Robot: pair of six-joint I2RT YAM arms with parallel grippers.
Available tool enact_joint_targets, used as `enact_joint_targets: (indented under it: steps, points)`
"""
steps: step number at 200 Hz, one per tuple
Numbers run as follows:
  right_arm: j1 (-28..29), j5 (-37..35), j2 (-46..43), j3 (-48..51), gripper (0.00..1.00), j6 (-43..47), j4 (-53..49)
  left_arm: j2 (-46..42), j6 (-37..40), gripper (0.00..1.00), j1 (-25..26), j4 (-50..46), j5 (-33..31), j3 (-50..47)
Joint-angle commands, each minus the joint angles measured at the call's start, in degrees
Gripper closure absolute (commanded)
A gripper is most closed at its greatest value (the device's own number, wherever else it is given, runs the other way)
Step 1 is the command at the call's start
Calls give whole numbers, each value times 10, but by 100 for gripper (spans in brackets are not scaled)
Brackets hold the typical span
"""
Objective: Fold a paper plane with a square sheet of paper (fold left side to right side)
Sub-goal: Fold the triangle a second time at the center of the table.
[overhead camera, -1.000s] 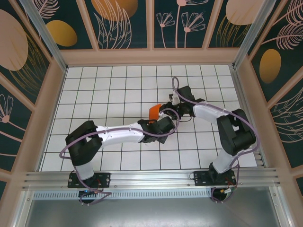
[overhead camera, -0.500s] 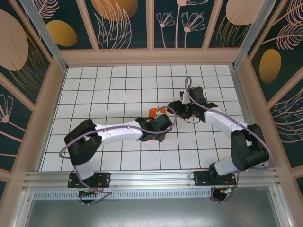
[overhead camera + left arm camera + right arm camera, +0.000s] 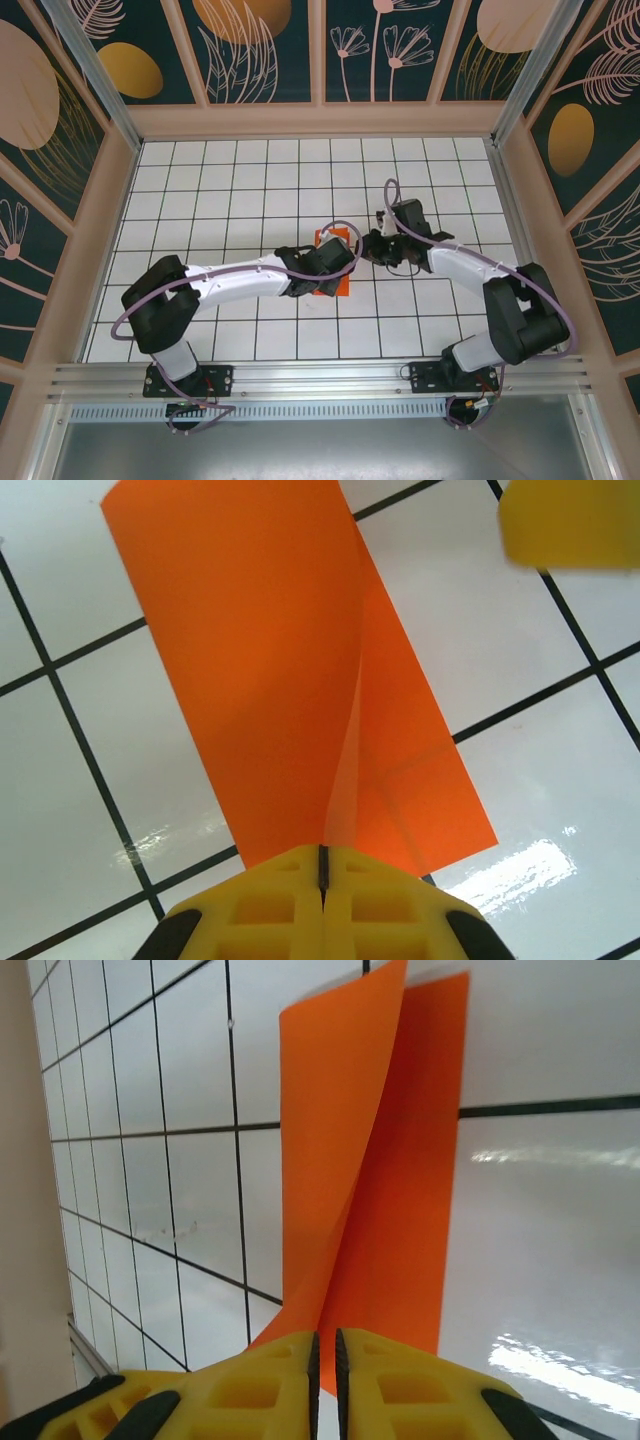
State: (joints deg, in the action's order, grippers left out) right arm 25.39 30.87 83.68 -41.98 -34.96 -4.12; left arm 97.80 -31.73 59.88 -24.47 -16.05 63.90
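The square sheet of paper (image 3: 337, 287) is bright orange, folded to a narrow rectangle on the white grid near the middle. Its upper layer (image 3: 260, 660) stands partly lifted off the lower one. My left gripper (image 3: 323, 865) is shut on the near end of that lifted layer, and it covers the sheet's middle (image 3: 335, 265) from above. My right gripper (image 3: 326, 1350) meets the paper (image 3: 400, 1210) from the opposite end. Its jaws are almost together, and the raised layer runs down into the thin slit. One of its yellow fingertips (image 3: 570, 520) shows blurred beside the sheet.
Both arms reach over the tiled floor (image 3: 230, 200) and meet at its centre. The right arm's elbow (image 3: 520, 310) sits near the right wall. Wooden walls (image 3: 310, 120) enclose the table on three sides.
The right gripper shifted slightly right and toward the near edge and nearly closed its jaws. The left gripper carried the paper slightly left.
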Motion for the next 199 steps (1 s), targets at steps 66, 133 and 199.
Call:
enact_joint_targets:
  steps: [66,133,199]
  points:
    - [56,-17,54,35,89,-48,54,-3,8,100,-12,-31,-57,-4]
    - [70,-24,80,37,90,-48,40,-6,30,100,-28,13,-48,-28]
    - [72,-28,92,37,90,-40,26,0,48,100,-35,40,-49,-37]
